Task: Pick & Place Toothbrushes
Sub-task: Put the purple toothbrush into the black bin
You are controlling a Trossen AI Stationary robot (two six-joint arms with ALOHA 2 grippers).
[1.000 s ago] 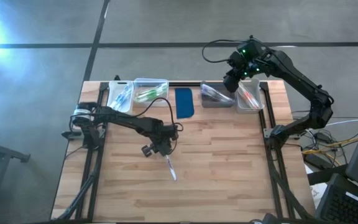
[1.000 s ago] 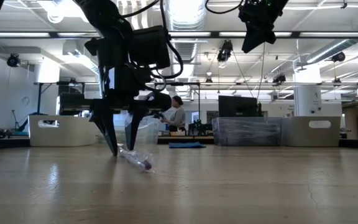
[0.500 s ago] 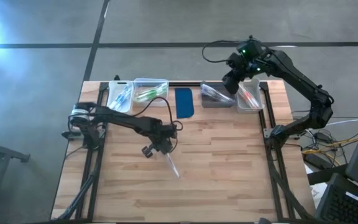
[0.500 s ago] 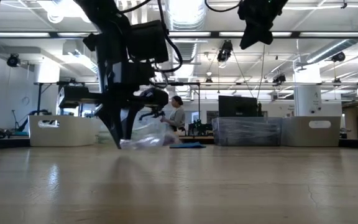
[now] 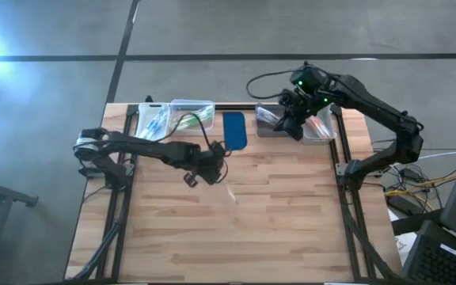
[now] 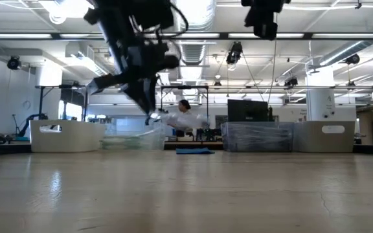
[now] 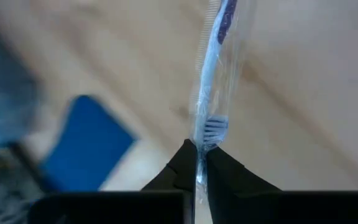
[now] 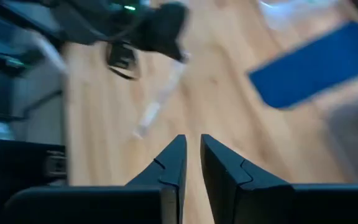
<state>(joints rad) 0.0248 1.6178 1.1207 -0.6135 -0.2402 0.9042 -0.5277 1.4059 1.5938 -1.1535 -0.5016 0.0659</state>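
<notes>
Left gripper (image 7: 199, 163) clenched on a wrapped toothbrush (image 7: 211, 87), lifted above bare mid-counter (image 5: 291, 214). Right gripper (image 8: 192, 151) near the far edge, jaws narrowly apart, holding nothing.

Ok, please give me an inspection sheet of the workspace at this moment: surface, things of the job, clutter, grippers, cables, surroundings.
Surface: wooden table, bare in front.
Job's things: one wrapped toothbrush lifted off the wood; more toothbrushes in the left bins and right bins at the back edge.
Clutter: blue pad between the bins.
Grippers: left gripper shut on the toothbrush, above mid-table; right gripper empty, fingers slightly apart, above the right bins.
Cables: black cable looping from the right arm; loose wires beside the table's right edge.
Surroundings: a person far behind, in a hall.
</notes>
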